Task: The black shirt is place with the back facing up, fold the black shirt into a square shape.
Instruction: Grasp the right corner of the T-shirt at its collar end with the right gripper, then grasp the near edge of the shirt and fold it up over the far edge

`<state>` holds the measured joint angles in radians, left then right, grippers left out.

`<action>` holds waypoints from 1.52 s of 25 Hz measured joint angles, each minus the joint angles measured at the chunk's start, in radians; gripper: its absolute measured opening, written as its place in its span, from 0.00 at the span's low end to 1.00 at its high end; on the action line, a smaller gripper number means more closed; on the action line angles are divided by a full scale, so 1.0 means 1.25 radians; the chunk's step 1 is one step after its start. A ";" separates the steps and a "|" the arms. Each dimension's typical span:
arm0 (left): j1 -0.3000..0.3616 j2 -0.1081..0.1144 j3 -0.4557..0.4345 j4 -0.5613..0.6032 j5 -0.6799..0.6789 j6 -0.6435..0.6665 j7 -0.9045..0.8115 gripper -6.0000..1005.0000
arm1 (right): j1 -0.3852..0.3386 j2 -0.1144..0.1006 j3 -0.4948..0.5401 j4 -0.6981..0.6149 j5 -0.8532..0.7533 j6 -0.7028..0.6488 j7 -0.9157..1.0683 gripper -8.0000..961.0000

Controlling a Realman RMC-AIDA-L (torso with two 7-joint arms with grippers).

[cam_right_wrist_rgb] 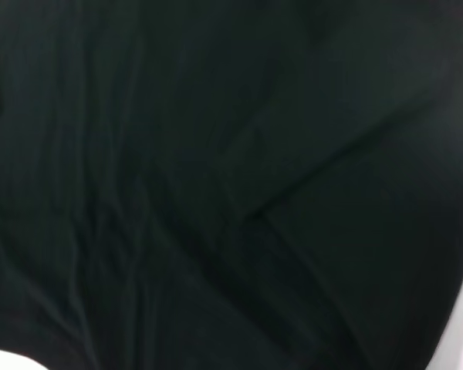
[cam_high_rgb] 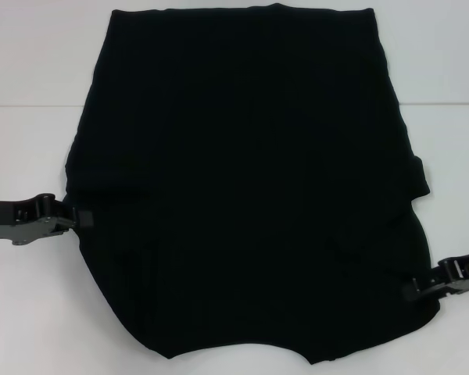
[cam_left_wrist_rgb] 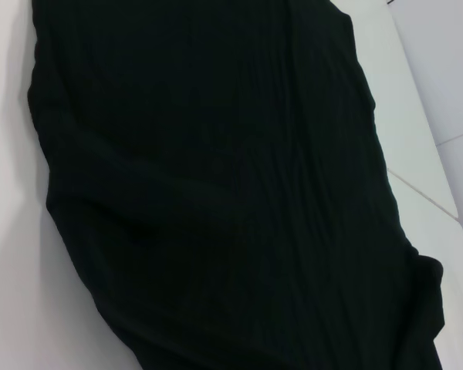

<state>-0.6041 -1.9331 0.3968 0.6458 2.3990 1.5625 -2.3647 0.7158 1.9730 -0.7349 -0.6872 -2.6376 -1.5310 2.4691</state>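
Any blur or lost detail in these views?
Head view: even light, shirt so dark its folds barely read. Left wrist view: sharp enough, faint creases show. Right wrist view: soft, shirt fills nearly the whole frame.

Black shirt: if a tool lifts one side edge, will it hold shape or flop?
Likely floppy: the black shirt lies flat with soft wrinkles. The lifted edge would probably sag and drape. It may drag rather than slide cleanly on the white table.
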 joint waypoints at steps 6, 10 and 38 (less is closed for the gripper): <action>0.001 0.000 -0.001 0.000 0.000 -0.001 -0.003 0.03 | 0.009 0.015 -0.003 0.000 -0.002 0.003 -0.003 0.65; 0.001 0.000 -0.001 0.000 -0.001 -0.001 -0.006 0.03 | 0.003 0.012 0.000 -0.007 0.003 -0.009 0.000 0.65; 0.000 0.012 0.072 0.007 0.025 0.160 0.008 0.03 | -0.047 -0.006 -0.006 -0.087 -0.004 -0.170 0.028 0.07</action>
<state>-0.6040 -1.9175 0.4867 0.6546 2.4301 1.7622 -2.3553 0.6575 1.9656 -0.7427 -0.7955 -2.6430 -1.7436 2.5046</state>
